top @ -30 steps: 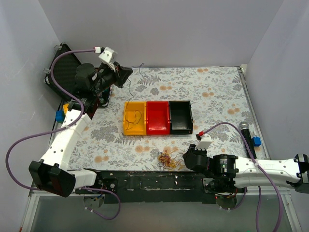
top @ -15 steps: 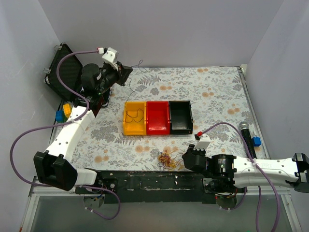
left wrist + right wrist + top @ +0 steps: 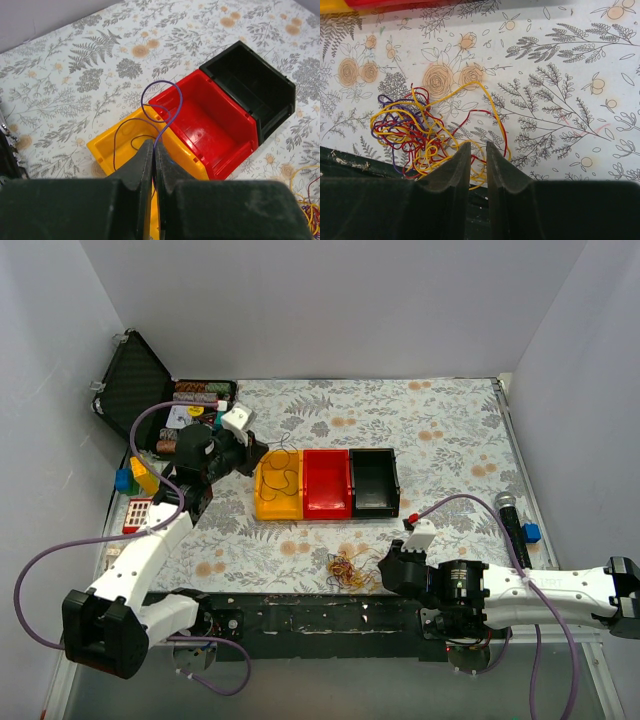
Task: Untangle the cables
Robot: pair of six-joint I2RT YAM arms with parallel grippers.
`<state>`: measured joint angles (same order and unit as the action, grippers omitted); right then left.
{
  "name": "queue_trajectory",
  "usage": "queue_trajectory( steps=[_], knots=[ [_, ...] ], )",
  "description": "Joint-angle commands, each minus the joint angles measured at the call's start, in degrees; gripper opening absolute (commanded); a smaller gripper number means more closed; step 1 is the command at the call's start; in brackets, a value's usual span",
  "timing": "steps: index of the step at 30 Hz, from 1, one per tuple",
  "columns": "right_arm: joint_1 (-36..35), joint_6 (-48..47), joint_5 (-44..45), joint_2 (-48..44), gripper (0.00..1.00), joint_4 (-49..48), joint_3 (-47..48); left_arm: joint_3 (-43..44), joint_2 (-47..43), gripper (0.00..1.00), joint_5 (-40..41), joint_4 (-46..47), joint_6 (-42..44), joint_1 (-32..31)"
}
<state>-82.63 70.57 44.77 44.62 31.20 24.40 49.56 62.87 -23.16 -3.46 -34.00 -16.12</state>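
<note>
Separation in hand. Left end effector [image 3: 154, 150] is clamped on a purple cable [image 3: 172, 107] above the yellow bin [image 3: 107, 145]. Right end effector [image 3: 478, 150], narrowly parted, stands at the tangle of cables [image 3: 415, 130] by the counter [image 3: 560, 75] edge. Next move likely calls for release there.

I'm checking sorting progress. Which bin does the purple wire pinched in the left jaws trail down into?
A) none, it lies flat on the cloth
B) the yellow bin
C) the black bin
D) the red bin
B: the purple wire loops up from the left jaws, which are shut on it, and its thin lower length drops inside the yellow bin.
</note>
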Motion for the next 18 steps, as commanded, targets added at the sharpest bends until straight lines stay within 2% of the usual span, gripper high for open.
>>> queue_trajectory(
  steps=[1, 5, 10, 18],
  knots=[
    [-0.4, 0.9, 1.2, 0.1, 0.26, -1.6, -0.1, -1.5, -2.4, 0.00, 2.4, -3.2, 4.1, -0.6],
    [-0.4, 1.0, 0.9, 0.5, 0.26, -1.3, -0.2, -3.8, -2.1, 0.00, 8.5, -5.9, 6.5, -1.7],
    [-0.4, 1.2, 0.9, -0.2, 0.26, -0.8, -0.7, -6.1, -1.7, 0.00, 10.5, -6.6, 7.1, -2.9],
    [-0.4, 1.3, 0.9, -0.2, 0.26, -0.7, -0.5, -5.4, 6.9, 0.00, 18.3, -5.7, 7.0, -9.3]
  ],
)
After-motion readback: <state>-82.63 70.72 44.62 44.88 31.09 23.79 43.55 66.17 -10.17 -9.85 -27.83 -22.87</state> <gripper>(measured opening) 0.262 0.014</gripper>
